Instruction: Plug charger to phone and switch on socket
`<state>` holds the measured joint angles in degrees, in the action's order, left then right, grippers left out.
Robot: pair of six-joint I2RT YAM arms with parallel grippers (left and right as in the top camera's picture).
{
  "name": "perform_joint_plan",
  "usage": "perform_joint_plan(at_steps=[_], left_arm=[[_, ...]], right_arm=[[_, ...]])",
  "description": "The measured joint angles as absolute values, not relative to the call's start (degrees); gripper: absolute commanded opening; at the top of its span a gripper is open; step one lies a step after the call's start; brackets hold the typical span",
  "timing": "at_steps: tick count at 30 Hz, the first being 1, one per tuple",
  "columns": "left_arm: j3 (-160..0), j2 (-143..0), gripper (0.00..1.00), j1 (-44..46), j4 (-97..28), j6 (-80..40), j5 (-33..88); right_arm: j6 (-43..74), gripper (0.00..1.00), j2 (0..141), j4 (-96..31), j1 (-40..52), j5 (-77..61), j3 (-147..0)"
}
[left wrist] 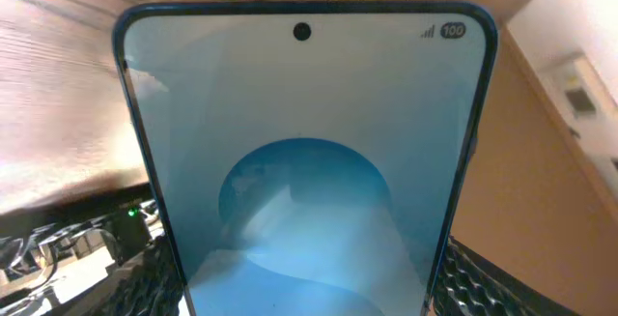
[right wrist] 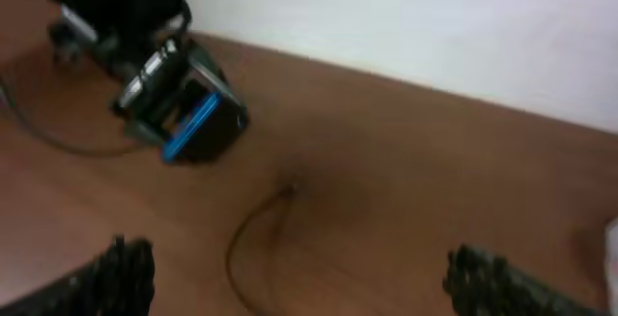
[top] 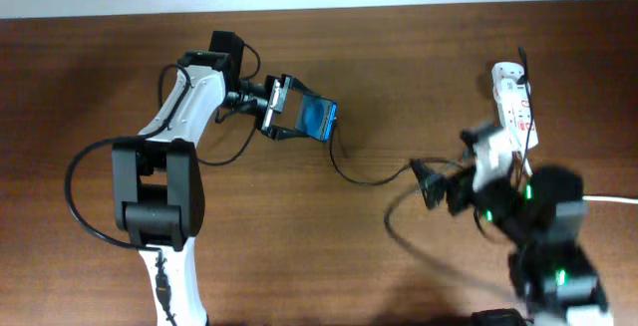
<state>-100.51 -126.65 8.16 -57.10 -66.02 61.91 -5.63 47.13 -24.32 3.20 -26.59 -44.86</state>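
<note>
My left gripper [top: 289,112] is shut on the phone [top: 319,117] and holds it by its long edges, screen lit blue. The phone [left wrist: 304,161] fills the left wrist view, between the left gripper's fingers [left wrist: 304,292]. The charger [top: 369,176], a thin black cable, runs from beside the phone's near end towards my right gripper [top: 431,186]. In the right wrist view its tip [right wrist: 290,190] lies on the table, apart from the phone [right wrist: 193,123]. The right gripper [right wrist: 299,277] is open and empty, its fingers wide either side of the cable. The socket [top: 513,102] lies at the far right.
The wooden table [top: 399,57] ends at a white wall along the back. A thick white cord [top: 610,201] leaves at the right edge. The robots' black cables [top: 419,241] loop beside the left arm [top: 85,181] and in front of the right arm.
</note>
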Motion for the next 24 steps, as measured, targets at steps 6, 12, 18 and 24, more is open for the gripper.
perform_joint_plan(at_steps=[6, 12, 18, 24], left_arm=[[-100.60, -126.67, 0.00, 8.16, -54.54, -70.78, 57.28], [-100.62, -126.67, 0.00, 8.16, -54.57, -73.34, 53.39], [-100.64, -126.67, 0.00, 8.29, -54.54, -75.31, 52.36], [-100.64, -126.67, 0.00, 11.60, -54.54, -76.16, 47.77]], right_arm=[[-5.02, 0.98, 74.50, -43.79, 3.07, -34.87, -73.76], [-1.98, 0.79, 86.30, -38.52, 3.20, -46.09, -78.06], [11.64, 0.70, 93.54, -34.41, 11.64, -40.66, -78.13], [25.96, 0.67, 95.96, -32.88, 21.78, -24.62, -78.13]])
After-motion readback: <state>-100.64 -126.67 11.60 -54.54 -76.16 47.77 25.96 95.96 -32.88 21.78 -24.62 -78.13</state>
